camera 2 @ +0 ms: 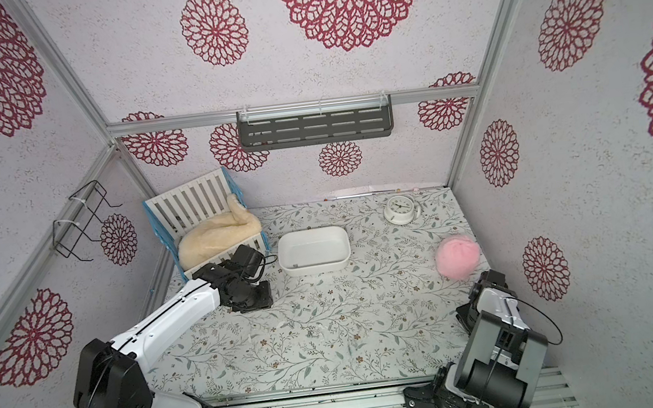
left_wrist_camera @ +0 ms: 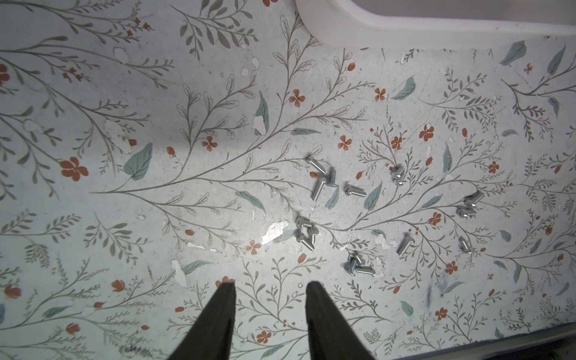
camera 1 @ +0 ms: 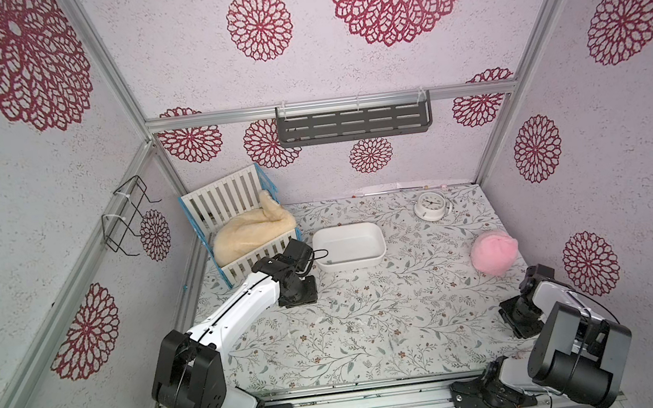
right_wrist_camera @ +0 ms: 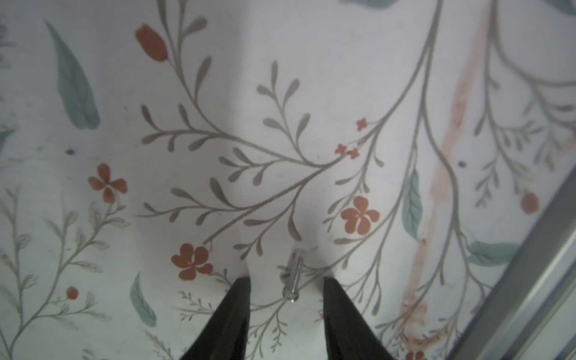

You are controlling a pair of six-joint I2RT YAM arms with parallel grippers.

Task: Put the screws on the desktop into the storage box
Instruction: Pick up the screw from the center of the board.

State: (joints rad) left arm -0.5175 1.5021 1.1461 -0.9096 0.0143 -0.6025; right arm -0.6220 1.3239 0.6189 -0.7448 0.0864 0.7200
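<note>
Here, your right tool point(right_wrist_camera: 287, 279) stands open astride one screw point(right_wrist_camera: 294, 271) on the counter point(right_wrist_camera: 280, 124), the shaft pointing straight ahead, jaws clear.

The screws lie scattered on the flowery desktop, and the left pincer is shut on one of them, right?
Not quite. The screws do lie scattered on the desktop, but the left pincer is open, with nothing between its fingers and the screws lying apart from it. The left wrist view shows this.
</note>
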